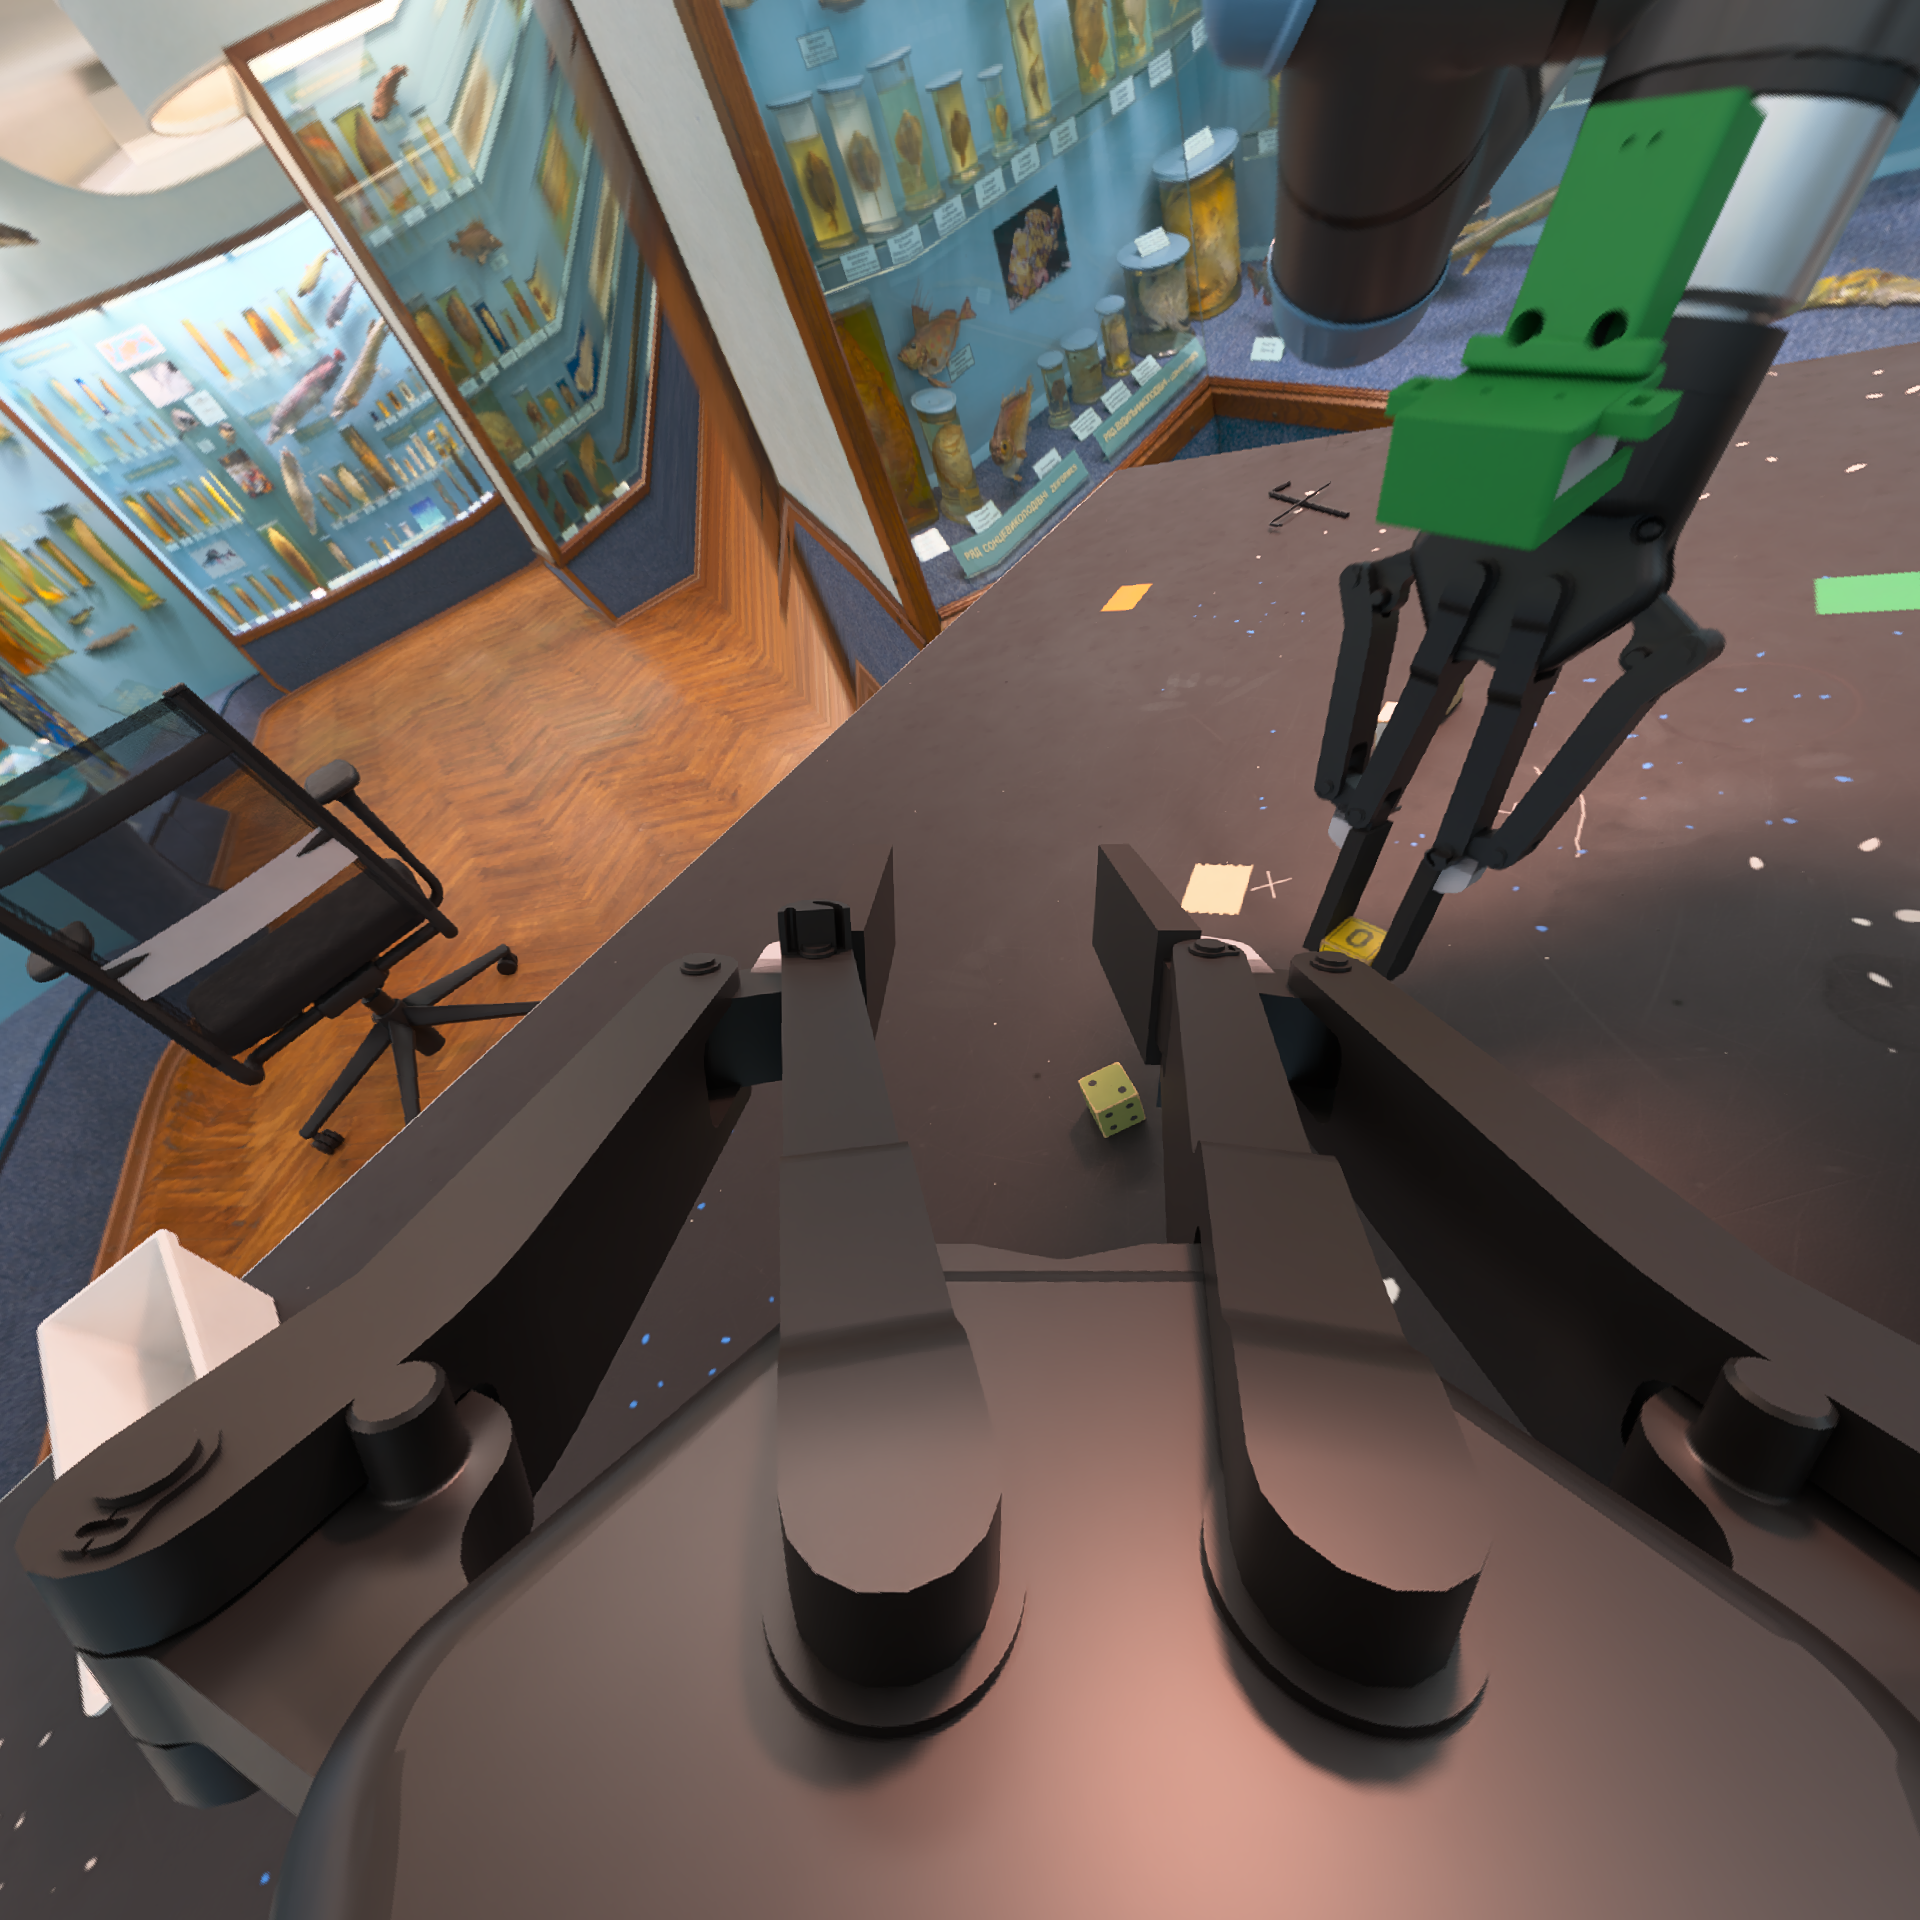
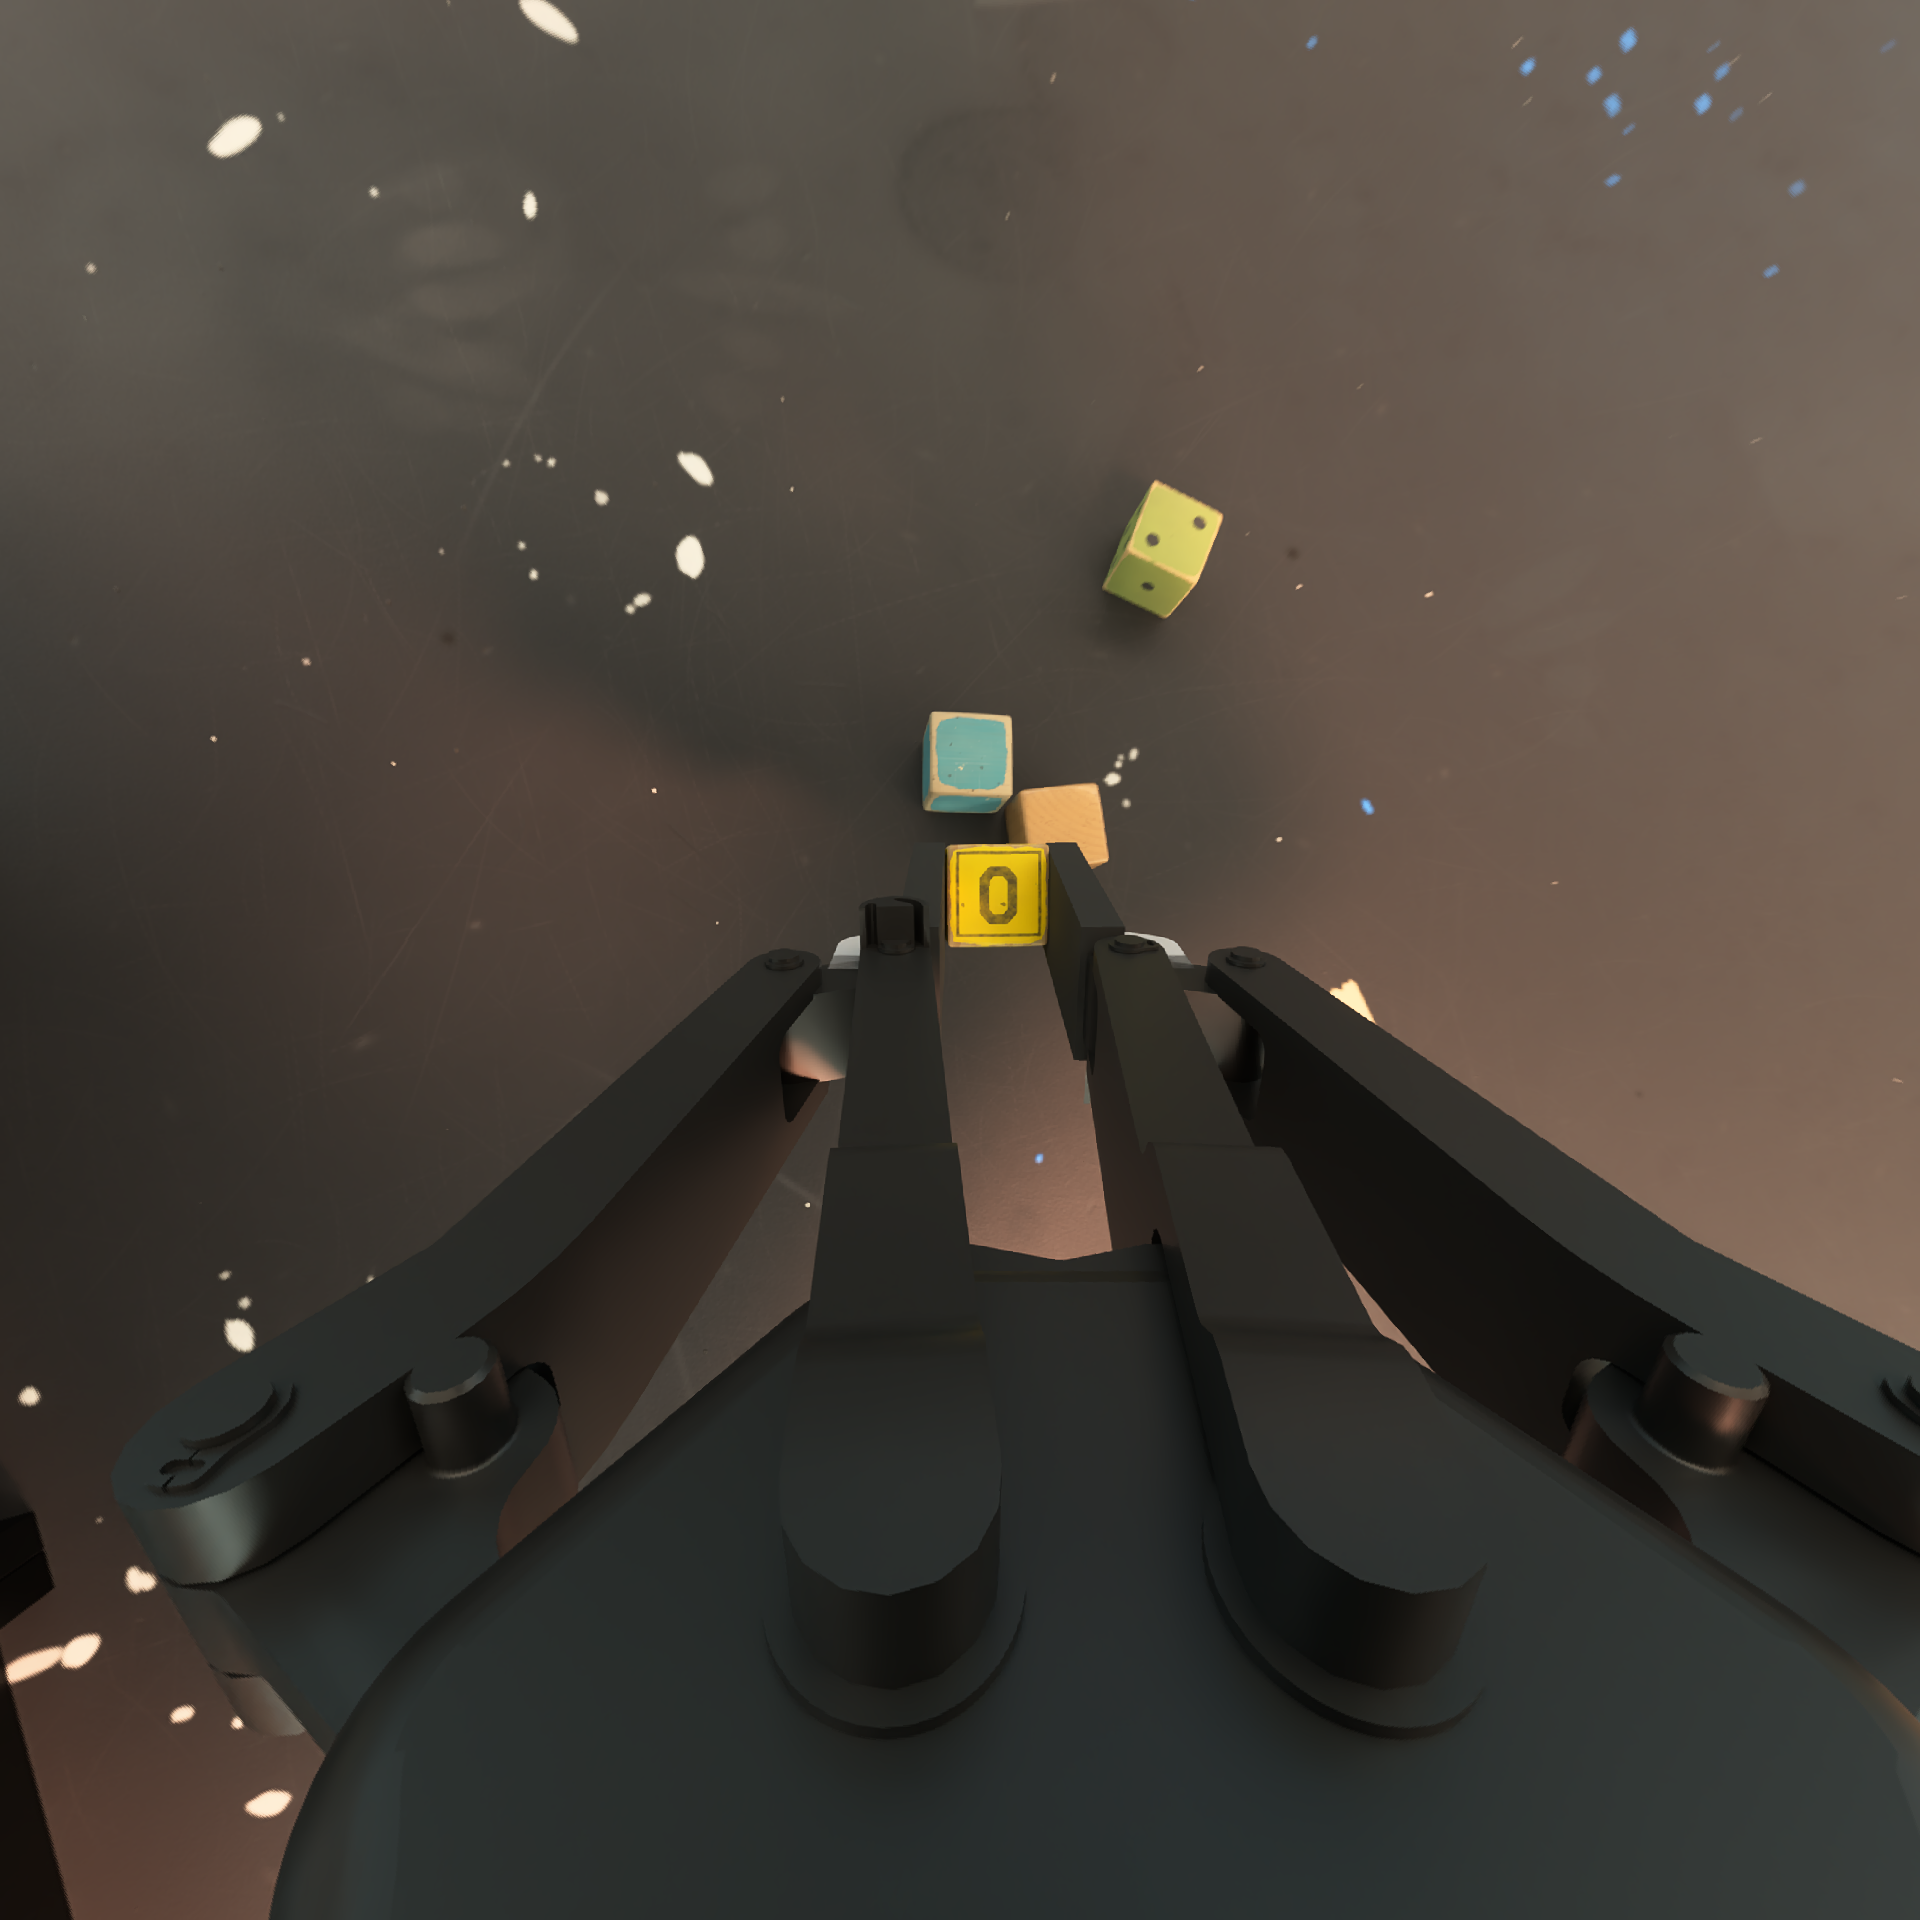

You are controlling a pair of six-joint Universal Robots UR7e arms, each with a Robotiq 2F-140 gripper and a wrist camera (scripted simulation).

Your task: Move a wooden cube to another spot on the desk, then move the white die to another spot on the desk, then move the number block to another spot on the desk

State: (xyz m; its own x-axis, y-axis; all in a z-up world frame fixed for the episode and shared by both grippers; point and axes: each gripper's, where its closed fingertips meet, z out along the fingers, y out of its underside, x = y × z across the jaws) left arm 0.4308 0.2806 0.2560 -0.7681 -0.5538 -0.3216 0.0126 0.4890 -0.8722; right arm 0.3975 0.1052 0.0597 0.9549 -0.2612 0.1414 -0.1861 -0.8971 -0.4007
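Observation:
My right gripper [image 2: 995, 878] is shut on the yellow number block [image 2: 997, 896], one finger on each side. I cannot tell whether the block touches the dark desk [image 2: 520, 831]. Just beyond it sit a blue-faced wooden cube [image 2: 966, 762] and a plain wooden cube [image 2: 1060, 821], close together. The pale die [image 2: 1162, 549] lies farther off to the right. In the left wrist view my left gripper [image 1: 997, 904] is open and empty above the desk, with the die [image 1: 1114, 1101] below, near its right finger. The right gripper [image 1: 1356, 951] and the number block [image 1: 1353, 938] show beyond.
The desk's edge [image 1: 831, 727] runs diagonally at the left, with a wooden floor and an office chair [image 1: 312, 935] below. A white box [image 1: 156, 1340] stands at the near left edge. Flat cream [image 1: 1216, 888], orange [image 1: 1125, 597] and green [image 1: 1870, 594] patches mark the desk.

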